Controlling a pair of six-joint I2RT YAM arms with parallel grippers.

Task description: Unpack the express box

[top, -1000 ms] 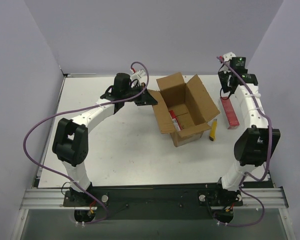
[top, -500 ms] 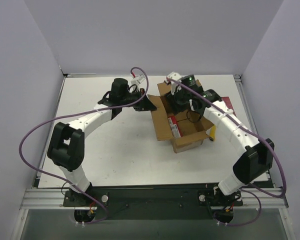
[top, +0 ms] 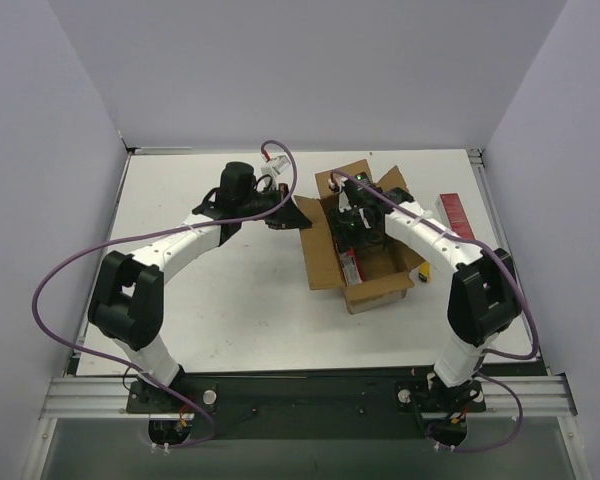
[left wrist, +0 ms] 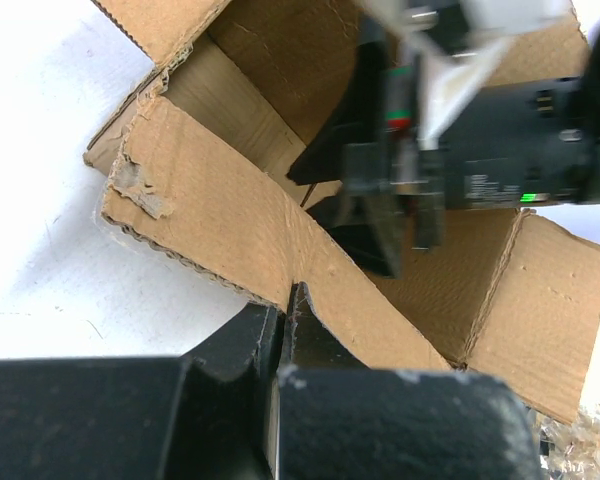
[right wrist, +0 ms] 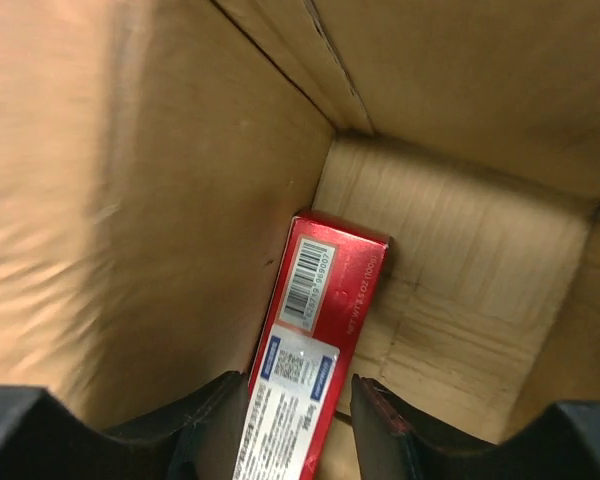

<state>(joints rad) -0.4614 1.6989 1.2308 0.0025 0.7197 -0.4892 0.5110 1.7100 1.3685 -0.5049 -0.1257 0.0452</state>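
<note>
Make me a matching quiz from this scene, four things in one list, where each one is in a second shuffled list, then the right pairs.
1. left gripper
2. right gripper
3. red flat cardboard pack with barcode label
4. second red flat pack

A. lying inside the brown cardboard express box, along one wall
B. on the white table, right of the box
C. clamped on a box flap
D. straddling a pack inside the box

Pairs: 1-C, 2-D, 3-A, 4-B
</note>
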